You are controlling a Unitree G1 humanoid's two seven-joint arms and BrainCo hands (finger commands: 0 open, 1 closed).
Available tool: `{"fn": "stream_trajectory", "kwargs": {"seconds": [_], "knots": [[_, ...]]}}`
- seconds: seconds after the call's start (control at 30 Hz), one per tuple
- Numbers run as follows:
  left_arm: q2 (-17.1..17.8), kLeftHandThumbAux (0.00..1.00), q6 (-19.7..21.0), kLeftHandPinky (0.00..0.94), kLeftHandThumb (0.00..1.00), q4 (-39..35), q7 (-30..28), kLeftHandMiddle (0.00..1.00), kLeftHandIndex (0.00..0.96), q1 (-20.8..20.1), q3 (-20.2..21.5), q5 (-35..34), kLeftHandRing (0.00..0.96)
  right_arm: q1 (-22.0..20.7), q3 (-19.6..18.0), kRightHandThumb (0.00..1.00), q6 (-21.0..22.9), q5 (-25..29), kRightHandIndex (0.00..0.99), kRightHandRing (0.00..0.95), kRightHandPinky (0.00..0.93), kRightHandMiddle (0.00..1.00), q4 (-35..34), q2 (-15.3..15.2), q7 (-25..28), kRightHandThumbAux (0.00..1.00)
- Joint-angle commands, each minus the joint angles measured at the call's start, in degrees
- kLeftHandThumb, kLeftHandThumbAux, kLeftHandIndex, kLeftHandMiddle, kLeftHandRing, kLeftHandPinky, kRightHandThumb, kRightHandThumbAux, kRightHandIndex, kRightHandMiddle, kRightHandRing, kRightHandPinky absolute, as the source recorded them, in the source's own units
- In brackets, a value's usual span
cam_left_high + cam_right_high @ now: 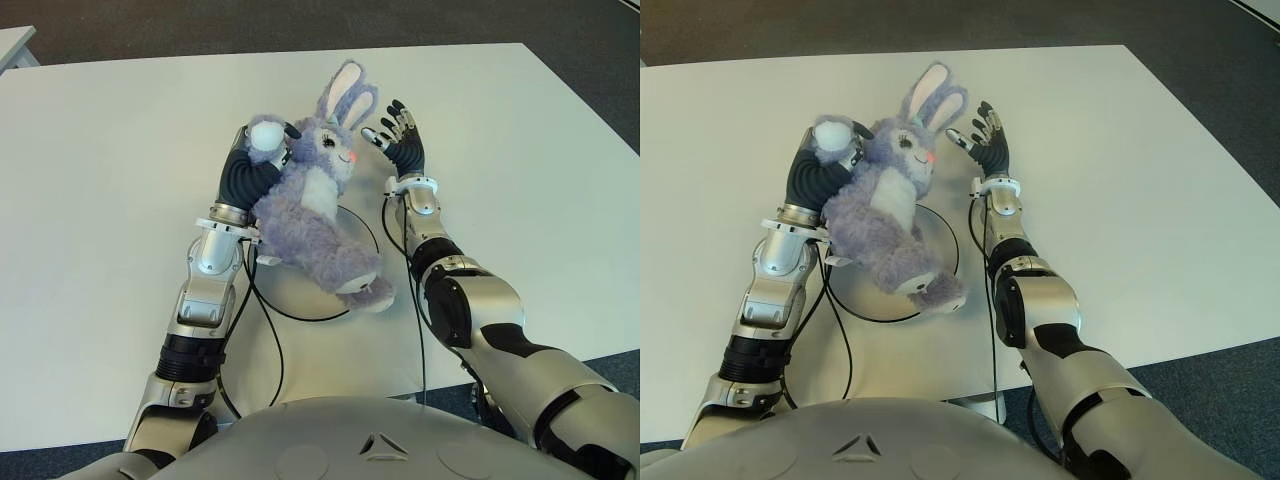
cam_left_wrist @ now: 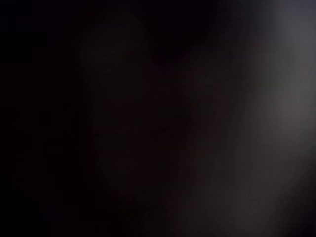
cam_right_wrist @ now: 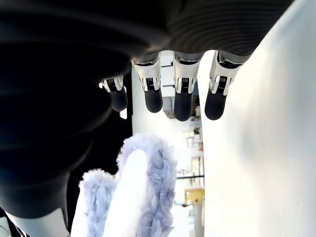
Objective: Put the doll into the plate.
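Doll (image 1: 312, 205) lies over the plate (image 1: 300, 290) on the desk (image 1: 100, 200). Left hand (image 1: 252, 165) is at its left, right hand (image 1: 400, 140) at its right.

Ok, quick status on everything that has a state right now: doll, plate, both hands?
Doll: held by one arm, lower body over the plate, head beyond its rim.
Plate: flat on the table, mostly covered by the doll.
Left hand: shut on the doll's arm.
Right hand: open, fingers spread, beside the doll's head.

White table (image 1: 120, 200) fills most of the view. Dark grey carpet floor (image 1: 300, 22) beyond its far edge. Corner of second pale table (image 1: 12, 45) at far left.
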Motion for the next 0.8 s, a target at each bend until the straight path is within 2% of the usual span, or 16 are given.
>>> {"fn": "stream_trajectory", "kwargs": {"seconds": [0.03, 0.47, 0.6, 0.8], "knots": [[0.0, 0.702, -1.7, 0.863, 0.714, 1.5, 1.0, 0.865, 0.44, 0.1, -0.5, 1.7, 0.866, 3.1, -0.4, 0.058, 1.4, 0.4, 0.046, 0.094, 0.124, 0.081, 1.7, 0.6, 0.1, 0.75], [0.4, 0.702, -6.3, 0.862, 0.711, 4.1, -0.3, 0.859, 0.44, -1.1, -0.3, 0.6, 0.862, 3.1, -0.4, 0.058, 1.3, 0.4, 0.046, 0.091, 0.12, 0.079, 1.7, 0.6, 0.3, 0.751], [0.5, 0.702, -6.3, 0.854, 0.712, 4.4, -0.8, 0.848, 0.44, -1.4, -0.3, 0.0, 0.855, 3.0, -0.4, 0.057, 1.4, 0.4, 0.047, 0.091, 0.121, 0.081, 1.7, 0.6, 0.2, 0.753], [0.5, 0.701, -4.1, 0.835, 0.715, 3.6, -2.4, 0.83, 0.441, -1.1, -0.2, -2.4, 0.837, 3.0, -0.4, 0.057, 1.4, 0.4, 0.046, 0.087, 0.117, 0.077, 1.7, 0.6, 0.4, 0.755]]}}
